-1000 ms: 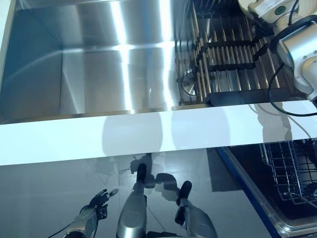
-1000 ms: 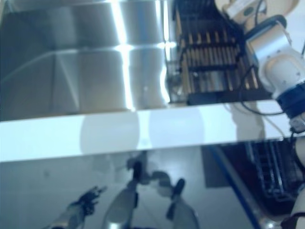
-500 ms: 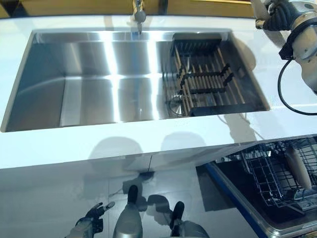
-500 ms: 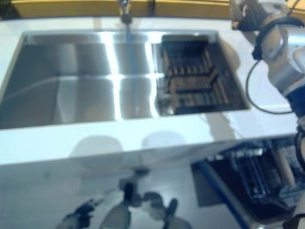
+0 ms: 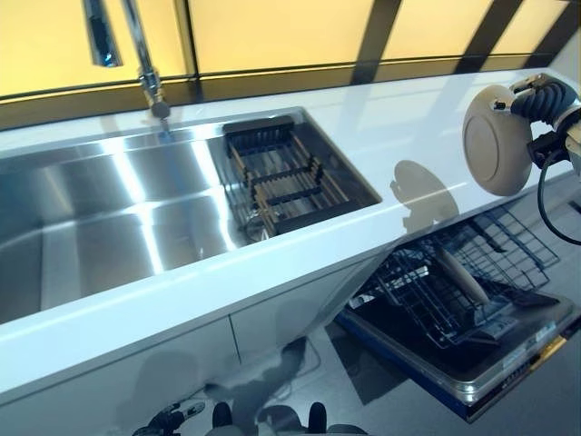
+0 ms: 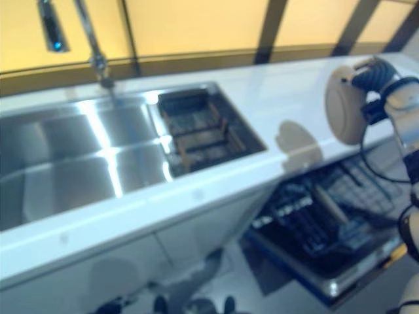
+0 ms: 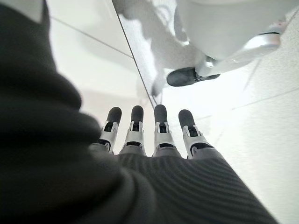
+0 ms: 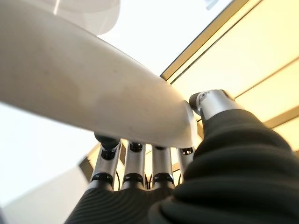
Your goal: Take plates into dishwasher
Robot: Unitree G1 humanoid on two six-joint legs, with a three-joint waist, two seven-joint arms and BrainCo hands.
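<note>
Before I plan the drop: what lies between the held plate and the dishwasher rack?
The countertop: in the left eye view, it separates the plate in the right robot hand from the rack.

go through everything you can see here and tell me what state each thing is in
Round beige plate: on edge, lifted above the countertop, pinched by the right hand.
Left hand: fingers straight, empty.
Dishwasher door: open.
Dark wire dishwasher rack: pulled out, one plate standing inside.
Steel sink: no dishes.
</note>
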